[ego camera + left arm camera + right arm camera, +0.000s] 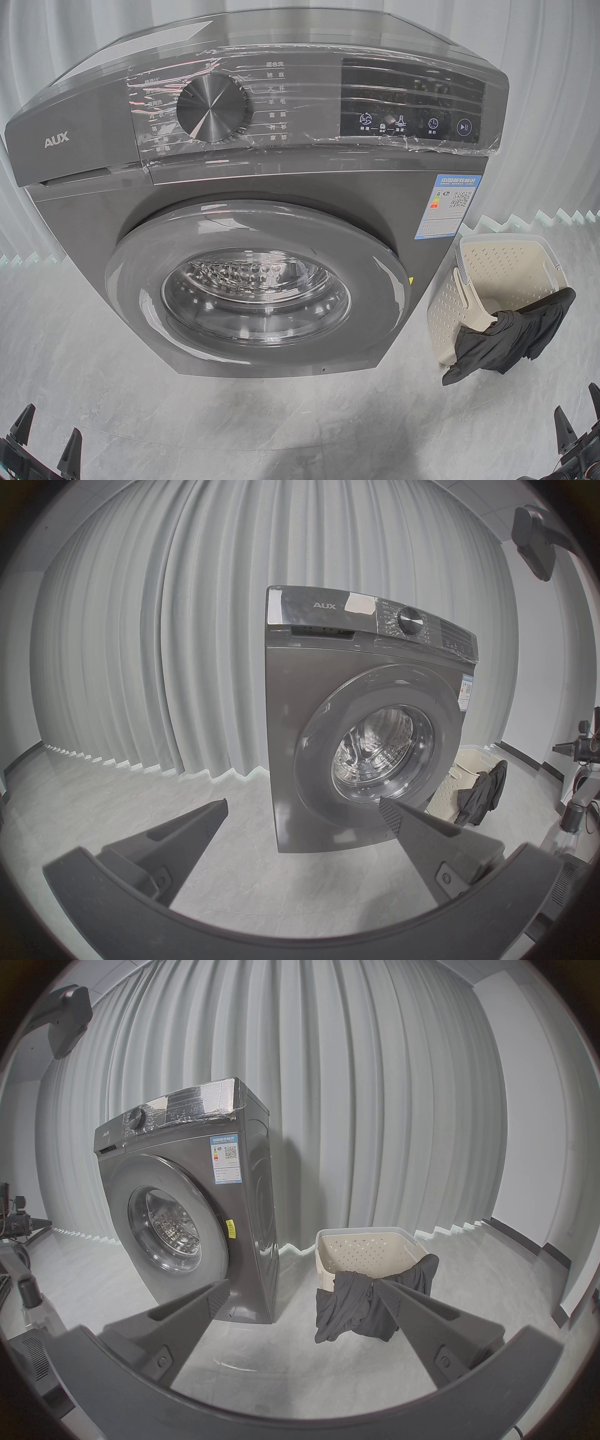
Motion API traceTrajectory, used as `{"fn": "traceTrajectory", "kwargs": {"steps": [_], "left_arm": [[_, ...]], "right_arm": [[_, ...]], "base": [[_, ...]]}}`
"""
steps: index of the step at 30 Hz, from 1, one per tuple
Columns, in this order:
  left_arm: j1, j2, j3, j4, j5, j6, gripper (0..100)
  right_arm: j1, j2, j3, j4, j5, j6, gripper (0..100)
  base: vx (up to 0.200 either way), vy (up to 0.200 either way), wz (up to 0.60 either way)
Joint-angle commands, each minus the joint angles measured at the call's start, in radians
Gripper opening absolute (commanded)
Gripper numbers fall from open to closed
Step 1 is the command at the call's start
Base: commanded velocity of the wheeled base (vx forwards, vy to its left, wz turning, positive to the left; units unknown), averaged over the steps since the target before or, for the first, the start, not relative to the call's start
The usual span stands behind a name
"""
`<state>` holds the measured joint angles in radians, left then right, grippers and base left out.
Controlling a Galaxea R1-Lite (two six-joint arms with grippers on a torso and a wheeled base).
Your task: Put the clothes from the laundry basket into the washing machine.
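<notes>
A grey front-loading washing machine stands ahead on the floor, its round glass door shut. To its right sits a cream laundry basket with a dark garment draped over its front rim and hanging outside. My left gripper is low at the front left, open and empty. My right gripper is low at the front right, open and empty, short of the basket. The washing machine and the basket with the garment also appear beyond the wrist views' fingers.
Pale curtains hang behind the washing machine and basket. Bare grey floor lies between me and the machine.
</notes>
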<state>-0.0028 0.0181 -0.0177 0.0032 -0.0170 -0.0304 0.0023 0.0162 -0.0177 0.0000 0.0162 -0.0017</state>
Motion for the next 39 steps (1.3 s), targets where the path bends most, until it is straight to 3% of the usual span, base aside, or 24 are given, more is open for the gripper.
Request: {"fn": "traceTrajectory", "kwargs": {"steps": [1, 7, 39], "left_arm": [[0.000, -0.013, 0.016, 0.000, 0.000, 0.000, 100], [0.000, -0.013, 0.016, 0.000, 0.000, 0.000, 100], [0.001, -0.013, 0.016, 0.000, 0.000, 0.000, 100]], "right_arm": [[-0.001, -0.016, 0.016, 0.000, -0.001, -0.001, 100], [0.001, -0.016, 0.016, 0.000, -0.001, 0.000, 100], [0.001, -0.016, 0.018, 0.000, 0.001, 0.000, 100]], "base": [[0.000, 0.000, 0.00], [0.000, 0.000, 0.60], [0.000, 0.000, 0.00]]}}
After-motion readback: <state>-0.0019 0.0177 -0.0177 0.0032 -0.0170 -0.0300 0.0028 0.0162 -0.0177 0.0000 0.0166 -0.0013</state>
